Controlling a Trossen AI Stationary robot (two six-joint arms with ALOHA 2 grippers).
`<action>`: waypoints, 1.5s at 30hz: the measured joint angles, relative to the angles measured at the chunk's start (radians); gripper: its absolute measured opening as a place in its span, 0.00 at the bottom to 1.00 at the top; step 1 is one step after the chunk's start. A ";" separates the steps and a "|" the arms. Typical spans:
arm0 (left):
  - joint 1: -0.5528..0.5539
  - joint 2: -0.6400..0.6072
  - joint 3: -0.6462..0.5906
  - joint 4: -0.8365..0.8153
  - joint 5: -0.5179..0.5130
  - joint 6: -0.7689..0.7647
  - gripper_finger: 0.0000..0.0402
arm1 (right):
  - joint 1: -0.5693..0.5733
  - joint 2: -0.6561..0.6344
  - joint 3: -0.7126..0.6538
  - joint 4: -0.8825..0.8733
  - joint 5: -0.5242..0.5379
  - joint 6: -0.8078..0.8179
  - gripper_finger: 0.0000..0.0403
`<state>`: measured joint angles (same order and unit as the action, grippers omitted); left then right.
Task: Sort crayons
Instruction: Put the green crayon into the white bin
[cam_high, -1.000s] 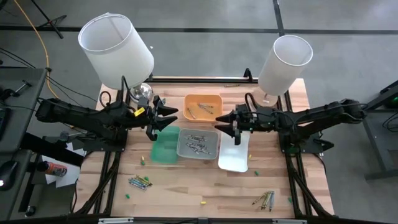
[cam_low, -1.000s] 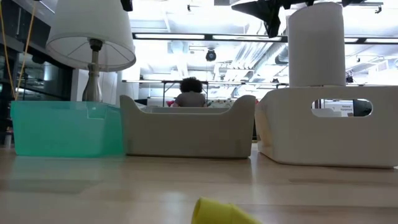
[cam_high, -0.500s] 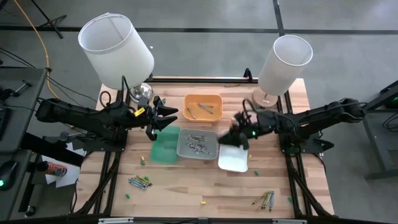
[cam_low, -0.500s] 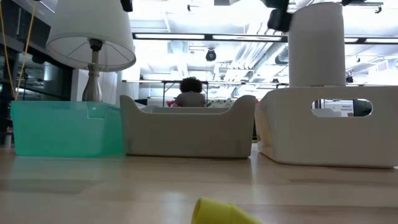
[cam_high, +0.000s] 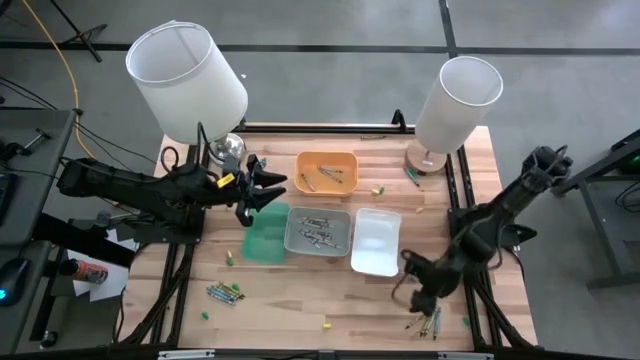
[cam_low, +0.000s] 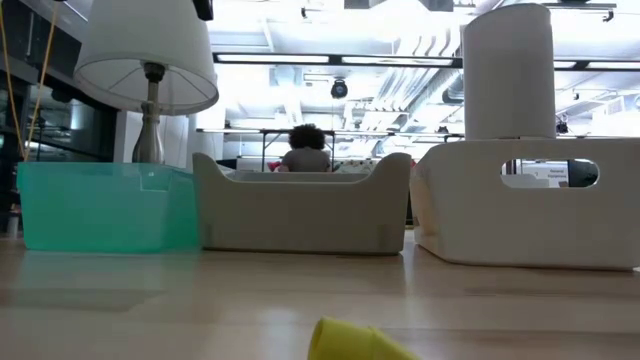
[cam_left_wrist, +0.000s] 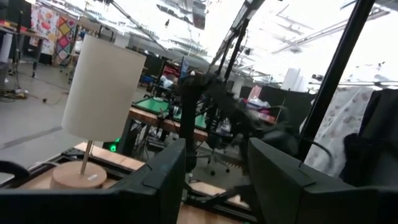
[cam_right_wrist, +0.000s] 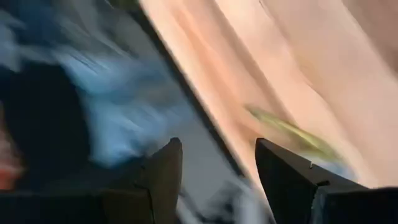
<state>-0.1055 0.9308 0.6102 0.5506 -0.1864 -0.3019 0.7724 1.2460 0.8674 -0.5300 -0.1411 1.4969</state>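
Right gripper (cam_high: 418, 302), fingers apart and empty, hangs low near the crayon cluster (cam_high: 430, 322) at the table's front right. Left gripper (cam_high: 262, 190), also parted, hovers by the green tray (cam_high: 264, 238). More crayons fill the grey tray (cam_high: 318, 231).

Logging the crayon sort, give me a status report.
Right gripper open, empty, above crayon cluster at front right. Left gripper open, over green tray. Nothing in the way.
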 joint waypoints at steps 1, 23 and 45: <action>0.000 0.000 0.000 -0.008 0.000 0.000 0.40 | 0.004 0.037 0.043 -0.089 -0.029 -0.053 0.49; 0.000 0.000 0.000 -0.080 0.000 -0.002 0.40 | 0.118 0.580 0.268 -0.240 0.063 -0.627 0.49; 0.000 0.000 0.000 -0.084 -0.003 -0.011 0.40 | 0.174 0.631 0.239 -0.227 0.160 -0.662 0.33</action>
<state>-0.1055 0.9308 0.6098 0.4667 -0.1898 -0.3126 0.9463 1.8767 1.1069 -0.7566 0.0189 0.8352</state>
